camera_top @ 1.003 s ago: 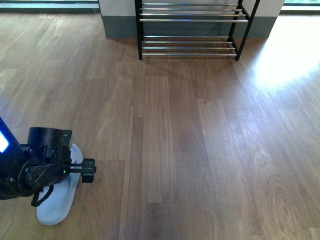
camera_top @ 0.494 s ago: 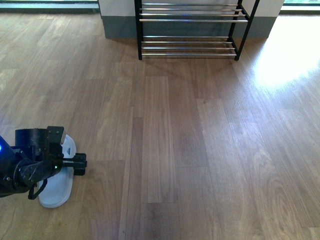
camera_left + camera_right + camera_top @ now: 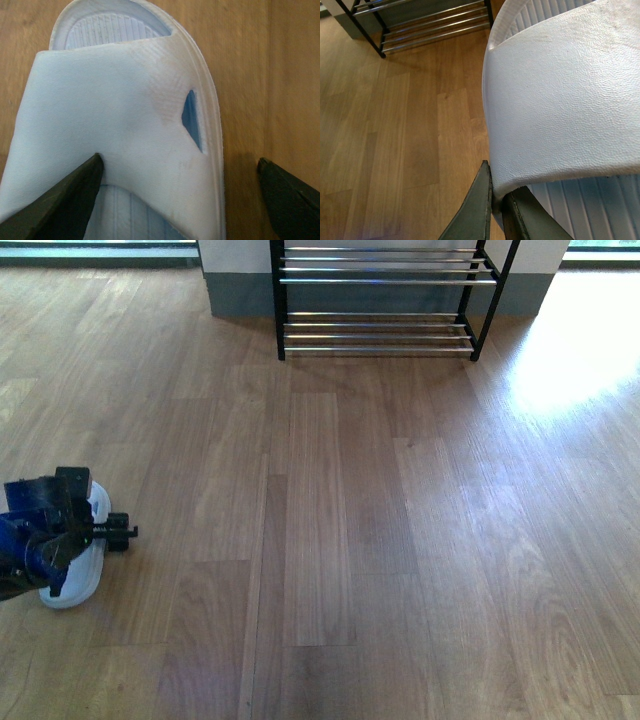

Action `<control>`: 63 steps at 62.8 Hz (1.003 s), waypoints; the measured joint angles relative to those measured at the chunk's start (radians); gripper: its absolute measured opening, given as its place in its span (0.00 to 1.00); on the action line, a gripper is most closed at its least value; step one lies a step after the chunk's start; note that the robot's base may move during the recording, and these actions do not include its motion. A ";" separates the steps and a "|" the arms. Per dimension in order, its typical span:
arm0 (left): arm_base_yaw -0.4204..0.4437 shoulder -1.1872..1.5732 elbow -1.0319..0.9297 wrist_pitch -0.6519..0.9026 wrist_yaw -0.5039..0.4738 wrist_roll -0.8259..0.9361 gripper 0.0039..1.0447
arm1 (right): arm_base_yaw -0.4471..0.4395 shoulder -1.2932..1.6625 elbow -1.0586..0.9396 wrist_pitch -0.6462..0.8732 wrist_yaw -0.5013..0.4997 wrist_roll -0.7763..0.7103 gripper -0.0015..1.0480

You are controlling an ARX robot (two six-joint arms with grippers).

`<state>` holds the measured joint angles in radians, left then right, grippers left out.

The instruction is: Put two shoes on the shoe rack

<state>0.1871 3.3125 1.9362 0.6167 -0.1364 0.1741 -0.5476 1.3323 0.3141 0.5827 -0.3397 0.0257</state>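
Straddling a pale blue slide's right edge, left pincer (image 3: 179,160) apart; right pincer (image 3: 496,192) clamped on pebbled white slide (image 3: 570,100).

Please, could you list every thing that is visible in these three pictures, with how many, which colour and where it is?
shoe rack: 1, black frame with chrome rods, far end of the floor, against the wall.
floor slide: 1, pale blue, near left on the floor, under the left arm.
held slide: 1, pale, almost white, pinched by its strap; seen only in the right wrist view.
wooden floor: 1, brown planks, under everything.
wall base: 1, grey, behind the rack.
left gripper: 1, black, open, one finger on each side of the floor slide's right edge.
right gripper: 1, dark, shut on the held slide's strap.
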 joint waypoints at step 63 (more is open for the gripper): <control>-0.223 -0.647 -0.894 0.539 -0.193 0.027 0.05 | 0.002 0.000 0.000 0.000 -0.001 0.000 0.02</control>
<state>-0.0360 2.6659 1.0424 1.1557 -0.3294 0.2008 -0.5453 1.3323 0.3141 0.5827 -0.3408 0.0261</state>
